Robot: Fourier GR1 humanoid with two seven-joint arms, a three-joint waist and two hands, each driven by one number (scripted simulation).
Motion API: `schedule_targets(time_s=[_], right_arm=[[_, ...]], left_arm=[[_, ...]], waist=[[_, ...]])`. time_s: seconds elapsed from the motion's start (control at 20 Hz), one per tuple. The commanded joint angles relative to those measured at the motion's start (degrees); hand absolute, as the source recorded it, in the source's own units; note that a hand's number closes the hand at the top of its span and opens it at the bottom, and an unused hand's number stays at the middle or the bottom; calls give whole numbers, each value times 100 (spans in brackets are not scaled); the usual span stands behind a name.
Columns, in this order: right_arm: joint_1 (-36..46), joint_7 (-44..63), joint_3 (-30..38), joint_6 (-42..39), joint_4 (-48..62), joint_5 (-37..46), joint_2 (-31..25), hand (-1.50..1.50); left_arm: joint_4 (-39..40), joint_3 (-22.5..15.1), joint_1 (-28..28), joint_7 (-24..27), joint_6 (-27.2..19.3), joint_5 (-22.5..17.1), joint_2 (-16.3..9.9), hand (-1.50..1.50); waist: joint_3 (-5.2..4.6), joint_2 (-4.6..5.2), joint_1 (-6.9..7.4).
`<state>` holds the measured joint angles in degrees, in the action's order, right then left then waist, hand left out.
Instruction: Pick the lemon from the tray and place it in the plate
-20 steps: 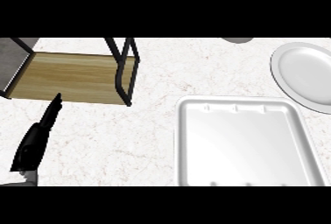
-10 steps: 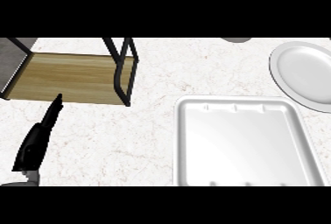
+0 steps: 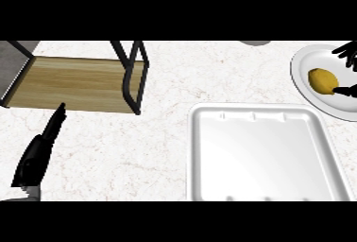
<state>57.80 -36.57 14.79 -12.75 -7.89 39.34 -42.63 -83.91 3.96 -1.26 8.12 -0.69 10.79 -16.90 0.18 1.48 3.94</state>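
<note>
A yellow lemon (image 3: 321, 80) lies on the white plate (image 3: 305, 56) at the right edge of the head view. Only the black fingers of my right hand (image 3: 346, 51) show there. They are spread above the lemon, with the thumb just below it, and they do not close round it. The white tray (image 3: 198, 142) stands in the lower middle with nothing in it. My left hand (image 3: 38, 158) rests at the lower left with its fingers straight, far from the tray.
A wooden board (image 3: 70, 82) with a black metal frame (image 3: 132, 75) stands at the upper left, a grey block (image 3: 12, 61) beside it. A small grey object (image 3: 257, 43) peeks in at the top edge. White marble counter (image 3: 140, 156) lies between the left hand and the tray.
The plate was bare and no right hand showed before. Now the lemon lies on the plate, with my right hand's fingers spread beside it. The left hand has not moved.
</note>
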Motion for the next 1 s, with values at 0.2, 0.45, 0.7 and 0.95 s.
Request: schedule_targets(time_s=[0.2,0.45,0.7,0.95], right_arm=[[-42,158,354,236,124,-326,302,-150],[189,250,1236,7,235,-1192,-44,-150],[-97,486,1658,-23,356,-1576,-690,-150],[-234,514,2296,-908,522,-2236,-1175,-150]], left_arm=[[-25,31,-135,38,67,-37,35,0],[91,-46,45,56,-77,129,114,0],[-68,-1,-51,41,22,39,66,0],[-207,21,-133,8,-22,54,67,0]], waist=[[4,-15,-49],[8,10,-86],[25,61,-13],[43,59,-28]])
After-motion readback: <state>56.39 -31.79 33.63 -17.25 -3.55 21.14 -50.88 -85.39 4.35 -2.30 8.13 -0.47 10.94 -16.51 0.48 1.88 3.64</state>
